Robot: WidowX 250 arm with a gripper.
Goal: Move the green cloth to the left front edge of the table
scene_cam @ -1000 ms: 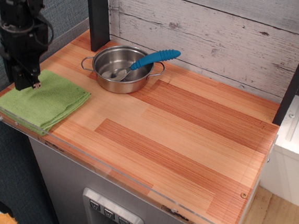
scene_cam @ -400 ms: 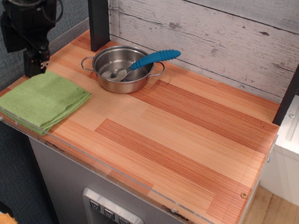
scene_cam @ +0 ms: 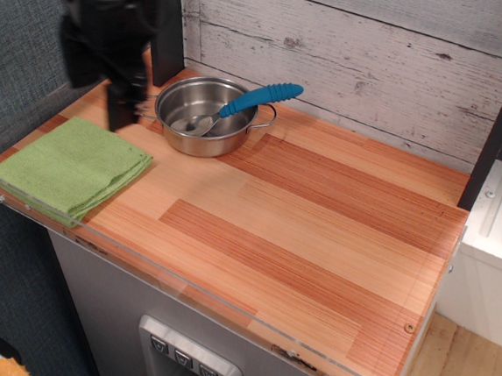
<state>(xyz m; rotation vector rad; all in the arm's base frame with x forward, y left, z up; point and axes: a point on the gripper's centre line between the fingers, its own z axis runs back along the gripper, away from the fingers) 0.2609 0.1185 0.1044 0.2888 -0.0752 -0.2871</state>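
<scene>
Observation.image: green cloth [scene_cam: 70, 169] flat at table's [scene_cam: 317, 238] near left edge, apparently placed; gripper [scene_cam: 119, 117] blurred above, but open.

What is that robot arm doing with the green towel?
Right now it isn't holding anything. The green cloth lies flat and folded at the left front corner of the table, right by the clear rim. The gripper hangs above the table just behind the cloth, next to the steel pot, which has a blue-handled spoon in it. The gripper is blurry, but it is open. The cloth looks like it is already where it belongs.
</scene>
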